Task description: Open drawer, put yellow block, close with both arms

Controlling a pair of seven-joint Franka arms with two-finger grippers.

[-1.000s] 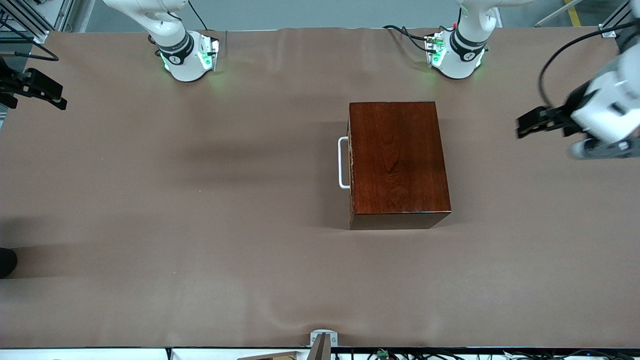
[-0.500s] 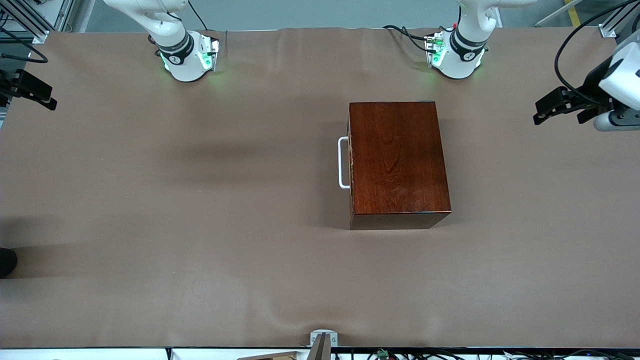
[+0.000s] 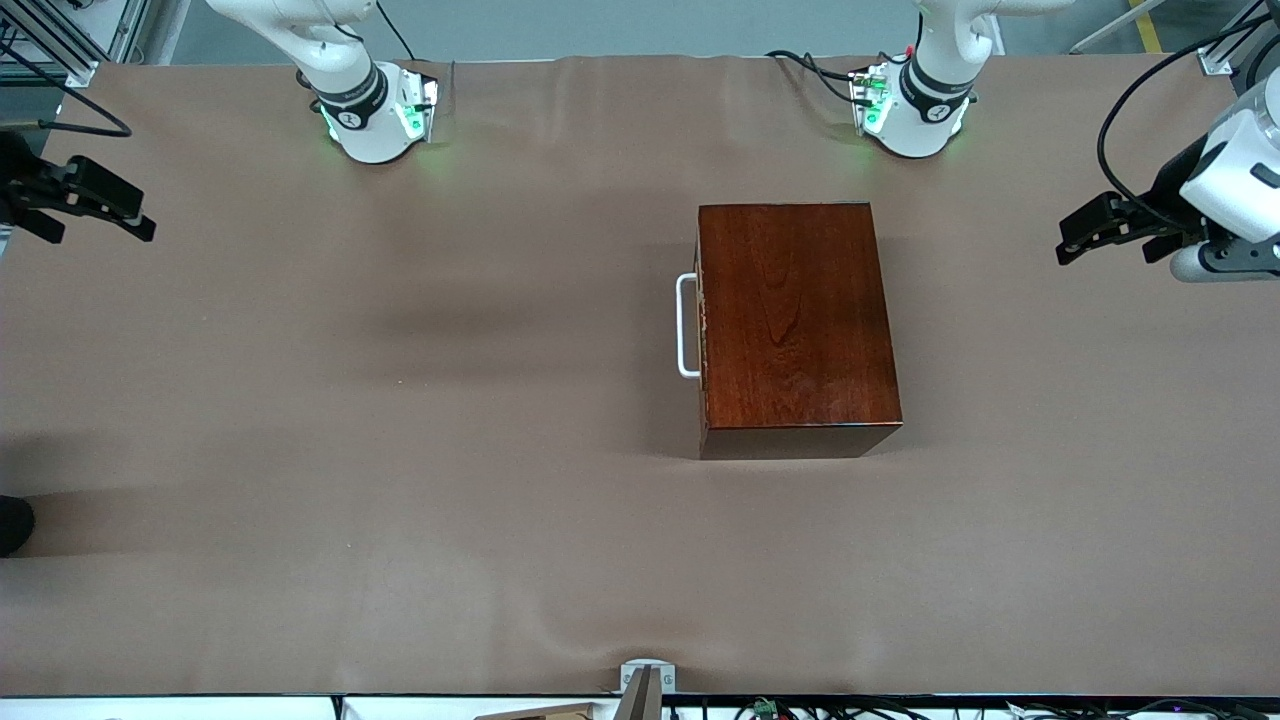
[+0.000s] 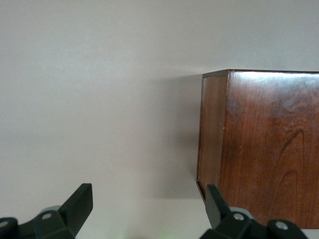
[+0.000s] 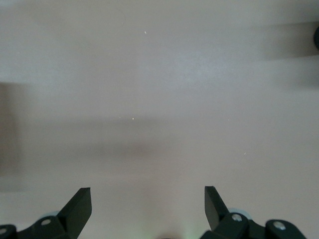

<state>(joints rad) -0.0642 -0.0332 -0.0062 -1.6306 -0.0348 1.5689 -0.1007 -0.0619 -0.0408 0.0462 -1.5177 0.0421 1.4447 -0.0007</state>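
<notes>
Brown worktop (image 3: 400, 400) carries one item: dark wood box (image 3: 795, 320), nearer the left arm's end, roughly mid-depth. Drawer (image 3: 703, 325) is pushed fully in, front flush with the box, facing the right arm's end; white U handle (image 3: 686, 325) sticks out from it, nothing touching it. Yellow block not visible in any view.

Left tool (image 3: 1095, 230) hangs over the worktop's edge at the left arm's end, well apart from the box, fingers (image 4: 79, 201) spread wide, holding nothing, touching nothing. Left wrist view shows the box's corner and side (image 4: 264, 149) ahead of the fingers.

Right tool (image 3: 95, 205) hangs over the worktop's edge at the right arm's end, well apart from the box, fingers (image 5: 77, 204) spread wide, empty. Right wrist view shows mostly bare worktop (image 5: 159, 99), with the edge of a black round object at the upper right.
</notes>
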